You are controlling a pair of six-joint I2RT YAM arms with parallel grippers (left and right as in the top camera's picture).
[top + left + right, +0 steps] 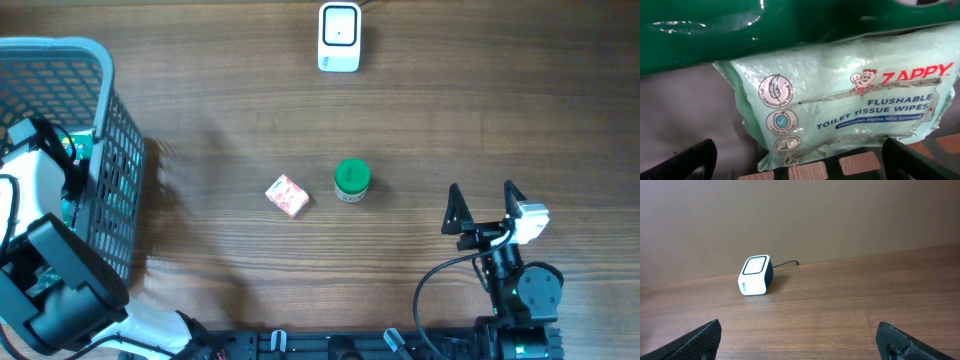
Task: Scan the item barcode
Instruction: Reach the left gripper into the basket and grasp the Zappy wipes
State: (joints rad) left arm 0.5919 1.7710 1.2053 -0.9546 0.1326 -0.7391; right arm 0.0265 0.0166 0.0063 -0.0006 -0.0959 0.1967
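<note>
Pale-green wipes pack [850,100]: lying in the mesh basket [112,150], left.
Left end effector [800,167]: hovering over it, gaping wide, empty.
Right end effector [485,208]: gaping wide, empty, near right.
Barcode scanner [339,38]: standing far centre.

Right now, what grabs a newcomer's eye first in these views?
The left wrist view is filled by a pale green Zappy wipes pack lying in the grey mesh basket at the left edge of the table. Mid-table, a green-lidded jar stands beside a small pink box, not touching. The white scanner sits at the far edge, and the right gripper hangs open and empty, near right.
</note>
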